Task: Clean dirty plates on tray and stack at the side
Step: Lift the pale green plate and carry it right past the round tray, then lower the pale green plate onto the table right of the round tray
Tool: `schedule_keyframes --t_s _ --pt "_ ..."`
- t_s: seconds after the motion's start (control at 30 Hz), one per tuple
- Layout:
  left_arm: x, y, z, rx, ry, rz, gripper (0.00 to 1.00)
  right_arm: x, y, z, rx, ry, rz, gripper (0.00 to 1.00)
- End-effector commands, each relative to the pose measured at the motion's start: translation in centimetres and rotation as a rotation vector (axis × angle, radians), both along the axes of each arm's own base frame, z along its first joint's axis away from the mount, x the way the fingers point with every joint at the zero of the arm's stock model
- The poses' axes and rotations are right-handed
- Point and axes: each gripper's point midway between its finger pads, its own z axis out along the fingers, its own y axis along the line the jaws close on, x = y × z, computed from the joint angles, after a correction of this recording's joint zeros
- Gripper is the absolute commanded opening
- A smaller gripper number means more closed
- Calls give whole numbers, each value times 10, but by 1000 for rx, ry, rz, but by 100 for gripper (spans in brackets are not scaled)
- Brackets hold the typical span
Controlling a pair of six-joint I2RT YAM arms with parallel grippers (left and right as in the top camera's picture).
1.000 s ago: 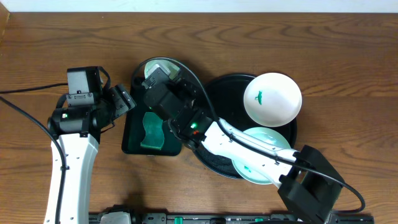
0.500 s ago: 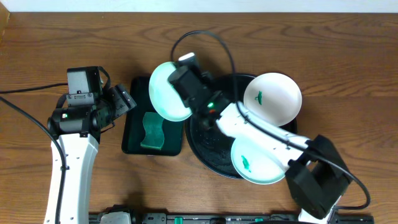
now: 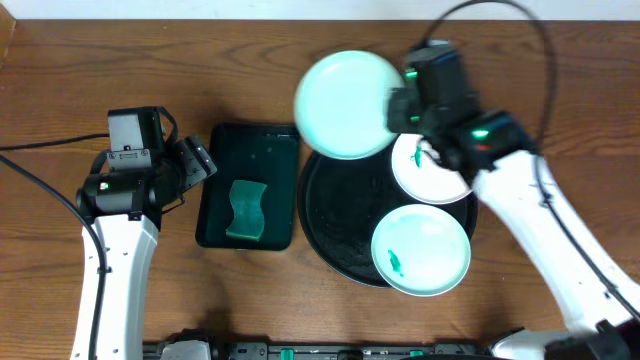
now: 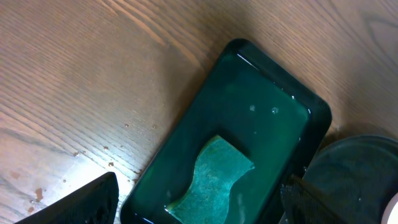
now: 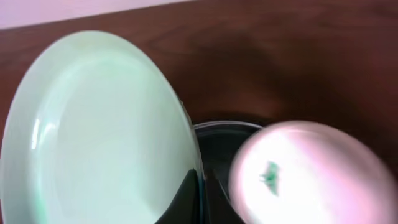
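Observation:
My right gripper [image 3: 400, 108] [image 5: 200, 194] is shut on the rim of a pale mint-green plate [image 3: 348, 105] [image 5: 99, 130]. It holds that plate in the air over the far left edge of the black tray [image 3: 335, 215] [image 5: 214, 143]. On the tray rest a white plate [image 3: 428, 177] [image 5: 311, 174] with a small green smear, partly under my right arm, and another mint plate [image 3: 421, 250] with a smear. My left gripper [image 3: 200, 165] [image 4: 200, 184] hangs open above the green tray, nothing between its fingers.
A small rectangular dark green tray [image 3: 250, 145] [image 4: 292, 124] lies left of the black tray, holding water and a green sponge [image 3: 244, 210] [image 4: 214, 174]. Bare wooden table surrounds both. A black cable runs along the left side.
My right arm has swung the mint plate from over the green tray rightward and toward the back, now above the black tray's far edge. The left arm has stayed put.

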Motion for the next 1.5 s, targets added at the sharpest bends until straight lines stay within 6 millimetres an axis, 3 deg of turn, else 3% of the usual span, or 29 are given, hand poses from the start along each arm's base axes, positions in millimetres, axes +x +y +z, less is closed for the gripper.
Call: schedule_keyframes --t_s 0.0,0.13,0.37,0.7,1.1,1.47 --pt "2 2 5 7 -12 6 84 -1 -54 5 -22 28 -150 1" --pt "2 2 5 7 -12 6 84 -11 -121 -9 -82 119 -312 1" --pt "2 2 5 7 -12 6 84 -32 -208 -22 -91 223 -531 1" --pt "2 2 5 7 -12 6 84 -75 -301 -38 -97 318 -803 1" --pt "2 2 5 7 -12 6 84 -120 -347 -109 -68 429 -964 1" --pt "2 2 5 7 -12 6 84 -118 -341 -162 -10 390 -948 1"
